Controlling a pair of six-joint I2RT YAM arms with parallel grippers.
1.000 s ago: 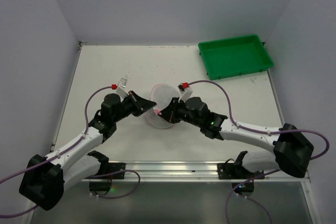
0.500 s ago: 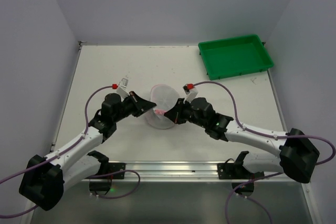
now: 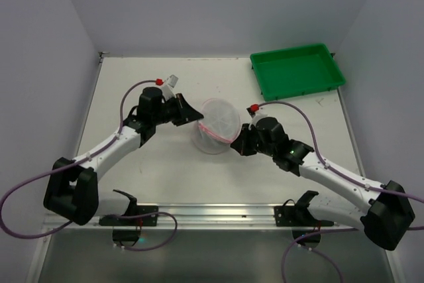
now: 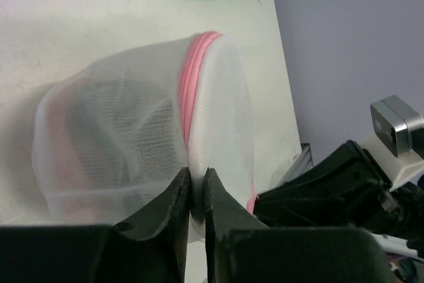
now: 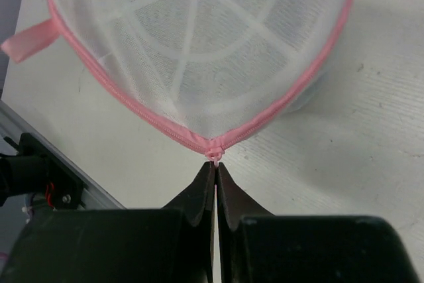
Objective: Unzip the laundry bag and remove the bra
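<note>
The laundry bag [image 3: 216, 125], a round white mesh drum with pink zipper trim, is held tilted mid-table, lid facing up and right. My left gripper [image 3: 197, 116] is shut on the bag's rim by the pink trim [image 4: 192, 91]. My right gripper [image 3: 234, 142] is shut on the pink zipper pull [image 5: 214, 155] at the lid's near edge, drawing the trim into a point. The bag also fills the right wrist view [image 5: 205, 44]. A dim pinkish shape inside the mesh [image 4: 63, 157] may be the bra; it is otherwise hidden.
A green tray [image 3: 297, 71] stands at the back right of the table. A pink hanging loop [image 5: 28, 41] sticks out from the bag's rim. The metal rail [image 3: 218, 213] runs along the table's near edge.
The left arm has swung back, tipping the bag so its lid faces up. The right gripper has drawn back to the right, still holding the zipper pull.
</note>
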